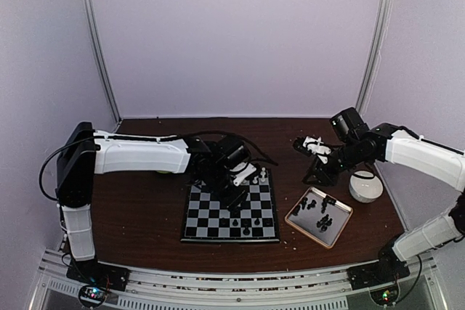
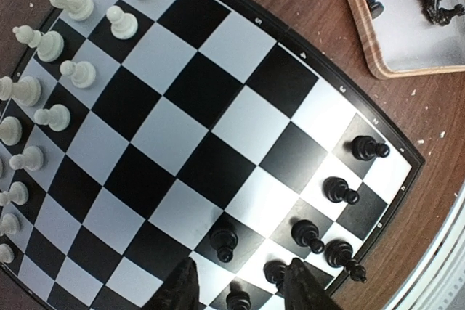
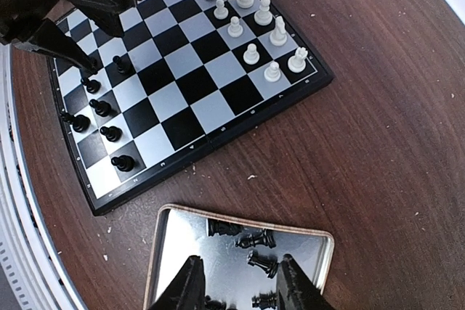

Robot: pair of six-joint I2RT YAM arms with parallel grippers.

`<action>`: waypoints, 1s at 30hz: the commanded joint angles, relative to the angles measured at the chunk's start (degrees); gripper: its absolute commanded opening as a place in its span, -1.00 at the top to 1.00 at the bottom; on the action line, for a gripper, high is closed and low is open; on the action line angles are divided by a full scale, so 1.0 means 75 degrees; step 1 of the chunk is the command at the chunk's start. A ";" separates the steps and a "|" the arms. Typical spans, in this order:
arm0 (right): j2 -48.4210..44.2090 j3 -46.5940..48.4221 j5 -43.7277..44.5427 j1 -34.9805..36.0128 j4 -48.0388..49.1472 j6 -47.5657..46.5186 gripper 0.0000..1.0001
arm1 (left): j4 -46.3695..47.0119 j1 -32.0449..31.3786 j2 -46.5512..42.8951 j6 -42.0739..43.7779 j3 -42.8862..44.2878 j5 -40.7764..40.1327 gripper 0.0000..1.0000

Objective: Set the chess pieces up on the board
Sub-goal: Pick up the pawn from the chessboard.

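The board (image 1: 218,217) lies in the middle of the table. White chess pieces (image 2: 80,72) stand in two rows along its far side. Several black chess pieces (image 2: 341,190) stand on its near rows. My left gripper (image 2: 243,281) hangs low over those black rows, open, with a black pawn (image 2: 238,298) standing on the board between its fingertips and touching neither. My right gripper (image 3: 240,281) hovers open above the tray (image 3: 240,215), where several black pieces (image 3: 256,239) lie on their sides. Nothing is held by either gripper.
The tan-rimmed metal tray (image 1: 341,224) sits right of the board, close to its corner. A white round object (image 1: 365,186) rests beyond the tray under the right arm. Small crumbs dot the brown table (image 3: 378,107). The left arm (image 1: 138,154) reaches across from the left.
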 commanded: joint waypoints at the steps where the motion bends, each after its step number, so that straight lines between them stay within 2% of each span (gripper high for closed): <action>1: 0.0200 0.0242 -0.0361 -0.0030 0.0004 -0.0164 0.29 | -0.0296 -0.0122 0.0306 0.0048 0.0420 -0.0354 0.20; 6: 0.0308 0.0224 -0.0221 -0.0031 0.0014 -0.0149 0.29 | -0.0469 -0.0122 0.0577 -0.0083 0.0539 -0.0691 0.34; 18: 0.0467 0.0270 -0.0064 -0.0033 -0.0043 -0.0113 0.30 | -0.0437 -0.0122 0.0774 -0.0087 0.0576 -0.0733 0.64; 30: 0.0549 0.0288 -0.0064 -0.0026 -0.0079 -0.0122 0.30 | -0.0350 -0.0122 0.0867 -0.0047 0.0584 -0.0669 0.76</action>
